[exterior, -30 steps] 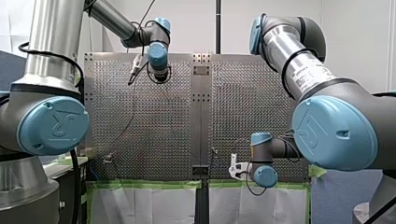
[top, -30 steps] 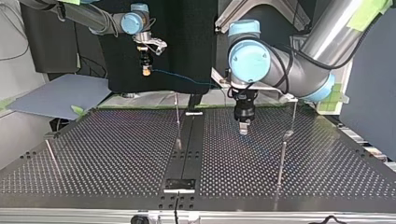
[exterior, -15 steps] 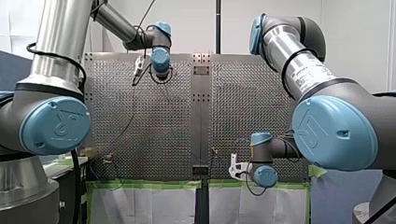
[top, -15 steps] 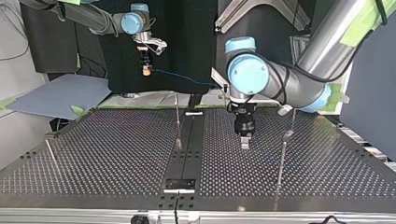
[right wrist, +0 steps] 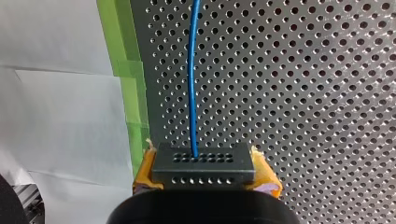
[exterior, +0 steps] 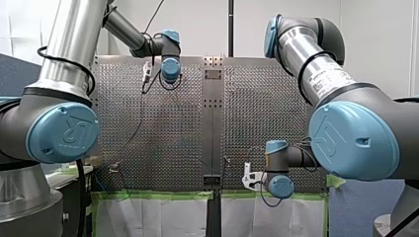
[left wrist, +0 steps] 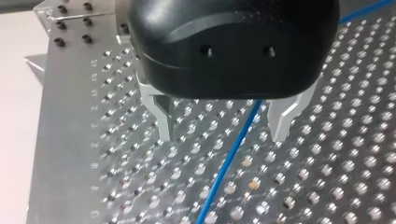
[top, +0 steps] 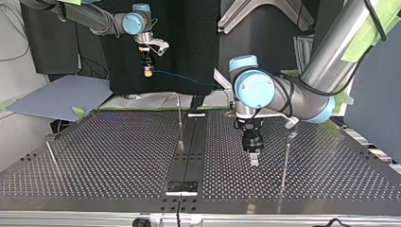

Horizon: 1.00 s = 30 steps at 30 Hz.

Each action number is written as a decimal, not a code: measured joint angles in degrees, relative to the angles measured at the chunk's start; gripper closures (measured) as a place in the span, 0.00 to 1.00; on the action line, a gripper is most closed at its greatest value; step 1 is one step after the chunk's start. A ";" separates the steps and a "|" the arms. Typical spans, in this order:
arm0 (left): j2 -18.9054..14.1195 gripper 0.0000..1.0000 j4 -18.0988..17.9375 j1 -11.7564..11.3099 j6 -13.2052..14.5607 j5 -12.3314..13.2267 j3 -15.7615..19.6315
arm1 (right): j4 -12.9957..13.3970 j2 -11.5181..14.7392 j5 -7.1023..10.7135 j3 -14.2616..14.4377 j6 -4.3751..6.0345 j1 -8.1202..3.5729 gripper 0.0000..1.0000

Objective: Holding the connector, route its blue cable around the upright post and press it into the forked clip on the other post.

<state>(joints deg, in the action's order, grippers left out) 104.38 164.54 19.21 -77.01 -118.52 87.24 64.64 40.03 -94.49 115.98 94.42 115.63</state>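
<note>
Our silver-tubed left arm [exterior: 64, 54] and right arm [exterior: 321, 74] carry light-blue joint caps [exterior: 62, 133] and black cables [exterior: 79, 190]; our right gripper [right wrist: 205, 177] has yellow pads [right wrist: 144, 170].

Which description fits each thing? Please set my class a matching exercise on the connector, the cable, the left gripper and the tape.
Column one:
1. connector
2. cable
3. left gripper
4. tape

Column two:
a. green, along the table's edge
b. open, above the table
c. blue, passing between the left gripper's fingers
d. black, clamped between yellow pads

Pairs: 1-d, 2-c, 3-b, 4-a.
</note>
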 joint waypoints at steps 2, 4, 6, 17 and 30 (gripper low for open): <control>0.40 0.00 -0.18 -0.38 -0.12 -0.14 -0.69 | 0.02 -0.02 0.00 0.00 0.00 -0.02 1.00; 1.01 0.00 0.16 -0.79 -0.13 -0.43 -1.46 | 0.04 -0.01 0.00 0.00 -0.03 -0.06 1.00; 1.55 0.00 0.74 -1.06 -0.03 -0.63 -2.16 | 0.05 -0.01 0.00 0.00 -0.05 -0.07 1.00; 1.77 0.00 3.58 -1.27 0.70 -0.56 -3.76 | -0.01 0.01 0.00 0.00 -0.09 -0.16 1.00; 2.91 0.00 5.78 -1.83 -0.34 0.50 -7.82 | 0.05 0.00 0.00 0.00 -0.09 -0.18 1.00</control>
<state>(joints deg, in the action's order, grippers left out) 107.29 170.31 17.38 -77.34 -118.02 79.42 64.69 40.04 -94.49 115.98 94.33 115.45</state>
